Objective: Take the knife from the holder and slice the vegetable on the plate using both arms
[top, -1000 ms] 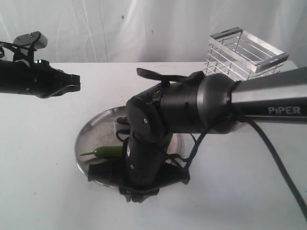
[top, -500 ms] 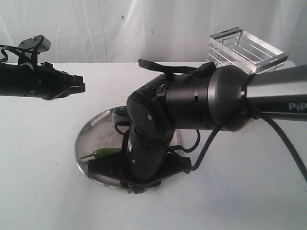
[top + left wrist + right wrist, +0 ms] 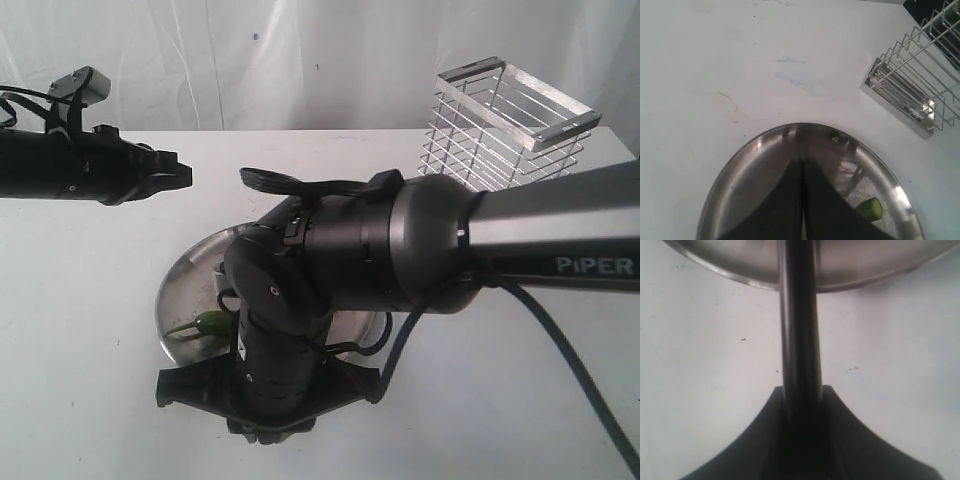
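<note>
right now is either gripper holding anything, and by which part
The right gripper clamps the knife by its near end; handle or blade cannot be told. The left gripper is shut on nothing.

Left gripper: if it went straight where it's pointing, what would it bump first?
Probably nothing close. The shut left gripper points over the plate toward the table beyond its rim; the holder stands off to one side. Its height is hard to judge.
</note>
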